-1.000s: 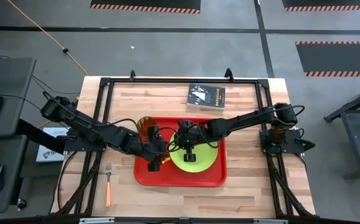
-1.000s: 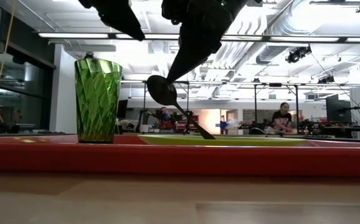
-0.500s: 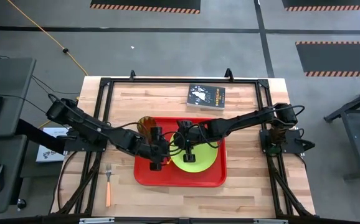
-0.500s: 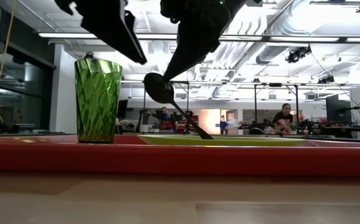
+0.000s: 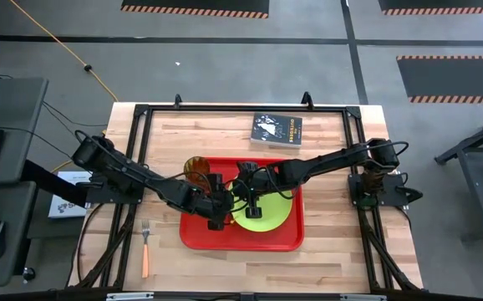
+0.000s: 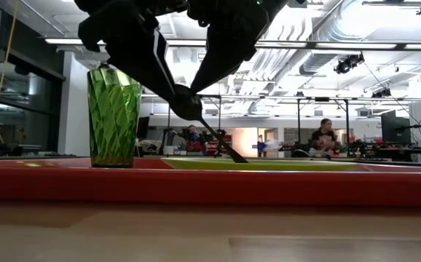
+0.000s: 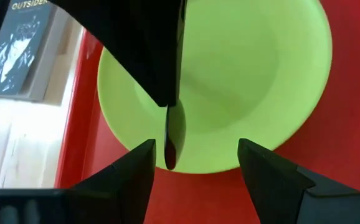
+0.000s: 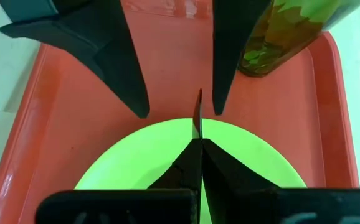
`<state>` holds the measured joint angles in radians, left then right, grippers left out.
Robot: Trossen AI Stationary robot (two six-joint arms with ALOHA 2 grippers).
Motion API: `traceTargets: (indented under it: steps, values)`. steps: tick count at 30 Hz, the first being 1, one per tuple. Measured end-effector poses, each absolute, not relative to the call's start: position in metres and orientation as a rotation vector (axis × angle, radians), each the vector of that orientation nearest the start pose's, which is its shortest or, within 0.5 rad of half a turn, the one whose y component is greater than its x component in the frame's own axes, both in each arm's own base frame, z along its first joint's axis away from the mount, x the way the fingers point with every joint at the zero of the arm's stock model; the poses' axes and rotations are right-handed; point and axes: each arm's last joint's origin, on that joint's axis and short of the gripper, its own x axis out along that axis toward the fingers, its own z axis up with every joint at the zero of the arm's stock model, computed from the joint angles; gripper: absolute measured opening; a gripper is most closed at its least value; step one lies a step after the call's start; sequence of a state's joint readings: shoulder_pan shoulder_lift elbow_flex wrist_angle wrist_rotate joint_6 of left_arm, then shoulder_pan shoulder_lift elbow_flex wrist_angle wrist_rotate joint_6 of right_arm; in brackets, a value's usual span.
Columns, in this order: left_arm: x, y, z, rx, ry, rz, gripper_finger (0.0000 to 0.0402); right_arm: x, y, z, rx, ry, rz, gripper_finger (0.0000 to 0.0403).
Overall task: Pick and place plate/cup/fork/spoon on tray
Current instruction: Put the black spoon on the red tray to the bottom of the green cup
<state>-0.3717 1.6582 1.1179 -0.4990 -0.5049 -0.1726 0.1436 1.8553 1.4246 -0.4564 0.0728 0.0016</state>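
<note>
The red tray (image 5: 279, 238) lies mid-table. On it rest the lime-green plate (image 5: 271, 219) and, upright at its far left corner, the green cup (image 5: 196, 167). My right gripper (image 5: 251, 199) is shut on the spoon (image 6: 218, 138) above the plate. My left gripper (image 7: 195, 149) is open. Its fingers stand on either side of the spoon's bowl (image 7: 174, 134) without touching it. The orange-handled fork (image 5: 144, 247) lies on the wood, left of the tray. My right gripper pinches the spoon between its two fingers, just behind the bowl (image 8: 199, 115), which sticks out edge-on past the fingertips. The fingers slant down from the table's right. The spoon is tilted, with its bowl up and the handle's free end (image 6: 244, 160) down at the plate.
A dark book (image 5: 277, 130) lies on the table beyond the tray. The cup (image 6: 113, 116) stands close beside my left arm. People are in the room behind the table.
My left gripper has gone down and toward the table's right, and its open fingers now stand around the spoon's bowl. My right gripper has stayed nearly where it was, and the spoon is still tilted over the plate.
</note>
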Motion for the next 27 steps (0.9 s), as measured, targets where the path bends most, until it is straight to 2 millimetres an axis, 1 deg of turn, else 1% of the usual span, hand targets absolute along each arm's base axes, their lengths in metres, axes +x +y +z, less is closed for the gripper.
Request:
traceTargets:
  steps: [5, 8, 11, 16, 17, 18, 22, 24, 27]
  values:
    - [0.316, -0.104, 0.211, 0.274, 0.917, 0.212, 0.021, 0.399, 0.056, 0.234, -0.094, 0.878, 0.068, 0.0]
    - [0.319, -0.099, 0.211, 0.262, 0.913, 0.227, 0.0186, 0.399, 0.055, 0.235, -0.093, 0.878, 0.065, 0.0]
    - [0.32, -0.095, 0.211, 0.251, 0.916, 0.241, 0.0138, 0.399, 0.055, 0.234, -0.093, 0.882, 0.059, 0.0]
    - [0.321, -0.091, 0.211, 0.248, 0.92, 0.25, 0.0028, 0.399, 0.055, 0.235, -0.089, 0.884, 0.068, 0.0]
    - [0.32, -0.091, 0.21, 0.248, 0.922, 0.251, 0.0015, 0.399, 0.055, 0.235, -0.089, 0.884, 0.069, 0.0]
    - [0.32, -0.091, 0.21, 0.247, 0.922, 0.252, 0.0008, 0.399, 0.055, 0.235, -0.087, 0.884, 0.073, 0.0]
    - [0.321, -0.09, 0.211, 0.246, 0.917, 0.254, 0.0004, 0.397, 0.055, 0.237, -0.087, 0.878, 0.078, 0.0]
    - [0.322, -0.09, 0.212, 0.239, 0.907, 0.26, 0.0003, 0.395, 0.055, 0.242, -0.086, 0.87, 0.082, 0.0]
    - [0.32, -0.088, 0.219, 0.231, 0.886, 0.267, 0.0002, 0.388, 0.05, 0.253, -0.091, 0.873, 0.06, 0.0]
